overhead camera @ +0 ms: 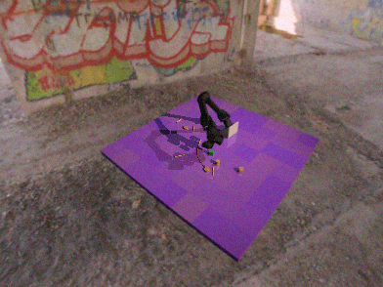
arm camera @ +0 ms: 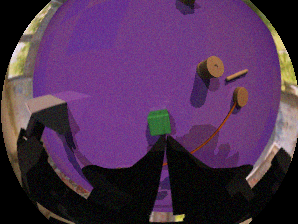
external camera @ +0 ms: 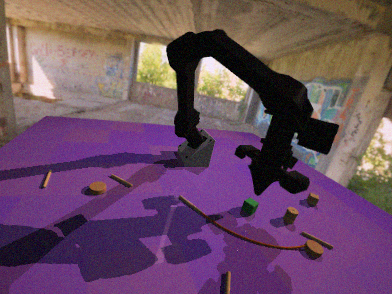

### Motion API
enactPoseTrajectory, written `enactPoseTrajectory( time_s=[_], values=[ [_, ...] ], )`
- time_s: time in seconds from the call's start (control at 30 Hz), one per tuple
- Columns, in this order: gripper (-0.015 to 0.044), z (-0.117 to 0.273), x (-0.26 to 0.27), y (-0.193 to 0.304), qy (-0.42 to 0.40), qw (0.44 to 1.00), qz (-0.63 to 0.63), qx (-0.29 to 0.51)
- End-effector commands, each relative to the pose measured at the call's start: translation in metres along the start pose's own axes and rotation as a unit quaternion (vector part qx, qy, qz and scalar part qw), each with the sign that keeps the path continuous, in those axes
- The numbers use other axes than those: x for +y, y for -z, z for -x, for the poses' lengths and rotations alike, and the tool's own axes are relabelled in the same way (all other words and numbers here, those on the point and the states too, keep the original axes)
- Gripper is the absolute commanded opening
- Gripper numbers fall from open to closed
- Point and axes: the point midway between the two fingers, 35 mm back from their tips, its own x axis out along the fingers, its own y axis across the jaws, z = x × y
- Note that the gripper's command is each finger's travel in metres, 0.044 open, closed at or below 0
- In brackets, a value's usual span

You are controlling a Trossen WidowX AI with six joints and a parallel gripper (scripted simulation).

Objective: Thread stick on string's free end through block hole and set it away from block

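Observation:
The small green block [overhead camera: 211, 152] [external camera: 250, 206] [arm camera: 159, 122] stands on the table; no hole can be made out. The round button [overhead camera: 206, 169] [external camera: 314, 249] [arm camera: 241, 96] lies to its right in the exterior view. The orange string [external camera: 240, 240] [arm camera: 220, 130] curves from it, in front of the block, to the thin stick [external camera: 190, 204], which lies left of the block. In the wrist view the fingers hide that stick. My gripper [external camera: 258, 192] [arm camera: 165, 138] points down above the block's area, shut, with nothing visible between the fingertips.
Two wooden cylinders [external camera: 291, 215] [external camera: 313, 199] stand right of the block. A loose stick [external camera: 317, 240] [arm camera: 236, 75] lies beside the button. Another stick [external camera: 226, 284] lies at the front. Two more sticks [external camera: 46, 179] [external camera: 121, 180] and a disc [external camera: 97, 188] lie left. A grey box [external camera: 197, 155] is at the arm's base.

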Motion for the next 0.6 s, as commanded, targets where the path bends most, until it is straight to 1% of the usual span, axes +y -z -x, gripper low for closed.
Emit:
enactPoseTrajectory(
  time_s=[0.0,0.2,0.27,0.33,0.4,0.47,0.57],
  values=[
    [0.0000,0.000,0.000,0.000,0.000,1.000,0.000,0.000],
    [0.0000,0.000,0.000,0.000,0.000,1.000,0.000,0.000],
    [0.0053,0.000,0.000,0.002,0.000,0.999,-0.035,0.000],
    [0.0105,0.001,0.001,0.009,0.000,0.991,-0.131,-0.001],
    [0.0157,0.001,0.002,0.016,0.000,0.972,-0.236,-0.001],
    [0.0210,0.001,0.003,0.024,0.000,0.941,-0.338,-0.001],
    [0.0289,0.002,0.005,0.034,0.000,0.875,-0.484,-0.002]
  ],
)
